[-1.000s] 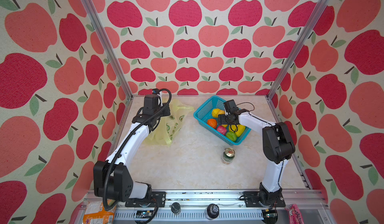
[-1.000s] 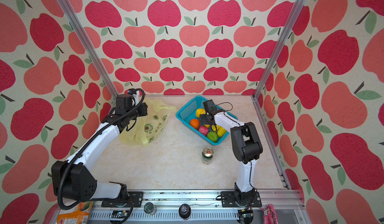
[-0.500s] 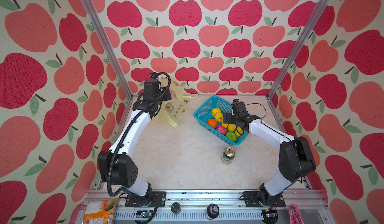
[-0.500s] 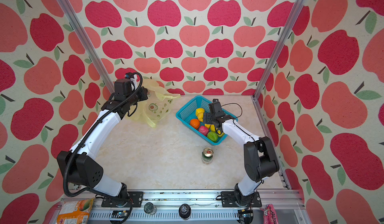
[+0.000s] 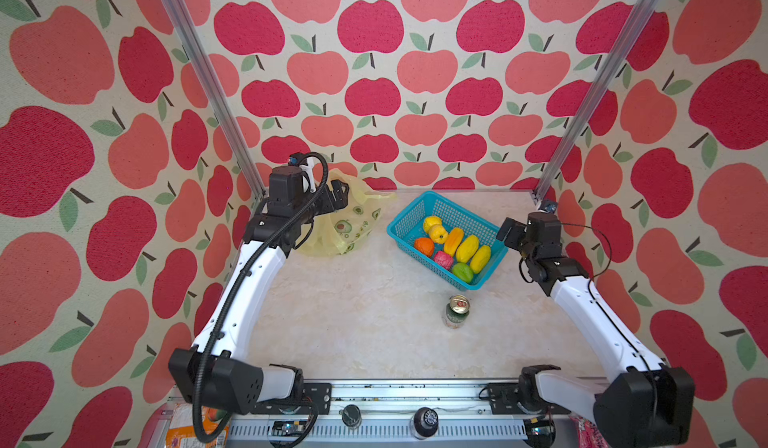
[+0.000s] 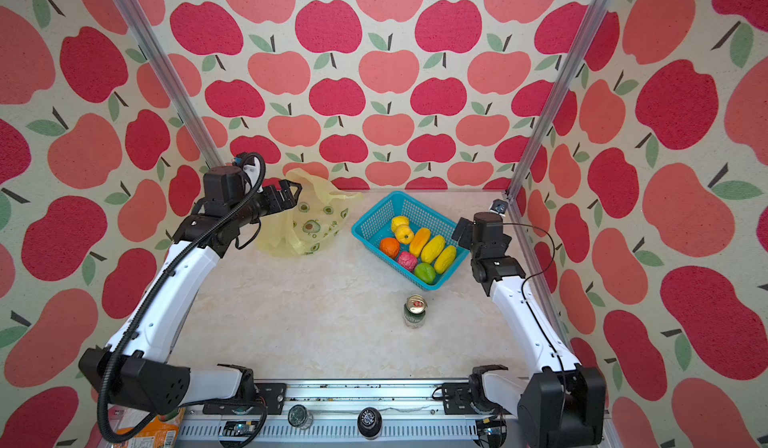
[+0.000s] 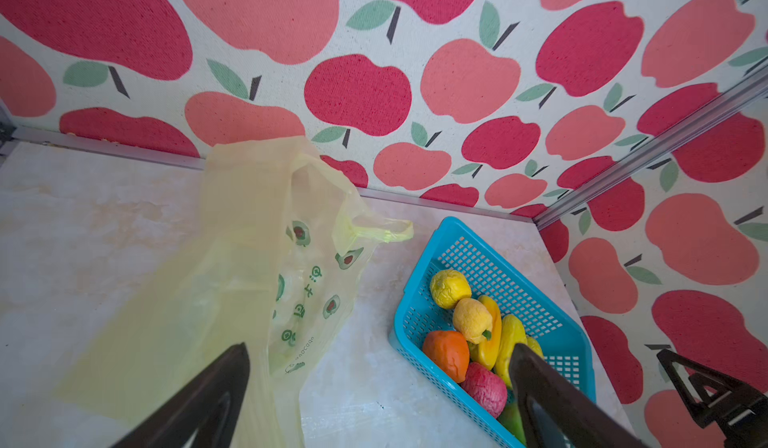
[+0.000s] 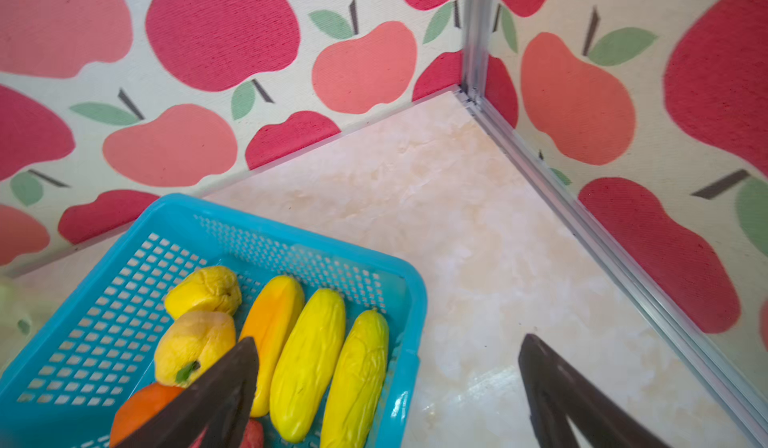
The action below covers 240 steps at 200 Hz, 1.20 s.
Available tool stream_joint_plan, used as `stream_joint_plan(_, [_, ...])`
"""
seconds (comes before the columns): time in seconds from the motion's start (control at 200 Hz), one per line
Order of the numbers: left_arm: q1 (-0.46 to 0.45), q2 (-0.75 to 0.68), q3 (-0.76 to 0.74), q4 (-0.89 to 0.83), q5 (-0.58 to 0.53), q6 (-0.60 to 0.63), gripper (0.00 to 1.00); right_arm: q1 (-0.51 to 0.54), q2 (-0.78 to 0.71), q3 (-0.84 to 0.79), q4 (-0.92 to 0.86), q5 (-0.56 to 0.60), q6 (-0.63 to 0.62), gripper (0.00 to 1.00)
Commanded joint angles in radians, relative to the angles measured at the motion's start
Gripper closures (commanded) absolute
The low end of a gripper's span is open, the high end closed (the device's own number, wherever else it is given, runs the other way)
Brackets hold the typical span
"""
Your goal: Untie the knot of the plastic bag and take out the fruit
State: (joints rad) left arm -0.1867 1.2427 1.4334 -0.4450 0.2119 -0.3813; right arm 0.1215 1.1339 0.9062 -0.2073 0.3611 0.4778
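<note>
Hovering at the upper left of the tabletop [image 5: 353, 333] in both top views, the left tool [image 5: 338, 194] is spread wide, gripping nothing, just above the slumped plastic bag [image 5: 340, 227]. Over at the right, the right tool [image 5: 505, 230] gapes too, empty, beside the teal basket [image 5: 409, 217]. All the fruit [image 5: 467, 248] sits inside that basket; a green can [image 5: 457, 311] stands upright just below it in the frame.

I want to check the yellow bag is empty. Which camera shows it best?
The left wrist view: the plastic bag fills it close up, translucent, nothing bulky inside. Both top views show it small, partly behind the left gripper. The right wrist view catches only a blurred scrap.
</note>
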Motion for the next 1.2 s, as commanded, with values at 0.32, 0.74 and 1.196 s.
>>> stream_joint_plan(0.32, [0.192,-0.551,-0.615,0.218,-0.481,-0.033,0.01,-0.311,-0.014,-0.175,-0.033,-0.051,0.147,0.02])
stream_joint_plan(0.74, [0.440,-0.373,-1.257,0.946,-0.547,-0.003,0.01,-0.309,0.117,-0.356,0.413,-0.159,-0.096,0.01])
stream_joint_plan(1.196, [0.431,0.083,-1.137,1.170,-0.378,0.069,0.01,-0.120,0.179,-0.371,0.517,-0.013,-0.315,0.01])
